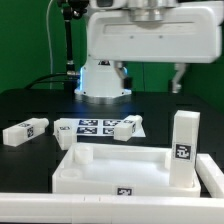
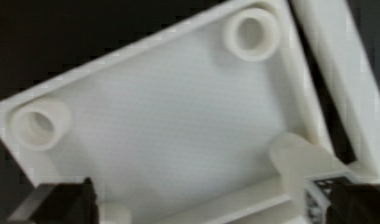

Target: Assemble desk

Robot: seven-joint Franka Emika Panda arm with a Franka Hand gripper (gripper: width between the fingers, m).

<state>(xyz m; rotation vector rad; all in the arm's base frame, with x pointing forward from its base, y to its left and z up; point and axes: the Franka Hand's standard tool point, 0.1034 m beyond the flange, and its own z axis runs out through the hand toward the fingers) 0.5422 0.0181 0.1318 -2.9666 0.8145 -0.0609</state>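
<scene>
The table is flat and black, with a white ledge running across its nearest edge; a green backdrop closes off the room behind.

Nearest, just past the ledge, sits one tabletop, a white tray with a raised rim, lying flat near the middle of the table; the wrist view shows its ribbed floor and two round sockets in two of its corners.

Four legs show in all. One standing leg is upright at the tabletop's corner on the exterior view's right, with a tag on its face. Farther back, the first loose leg lies on its side at the exterior view's left, well apart from the tabletop. The second and third loose legs lie at the two ends of the marker board; whether they are on the board or just beside it I cannot tell.

One gripper hangs above the tabletop with its fingers spread wide and nothing between them.

Behind it stand the robot base and one dark pole.
</scene>
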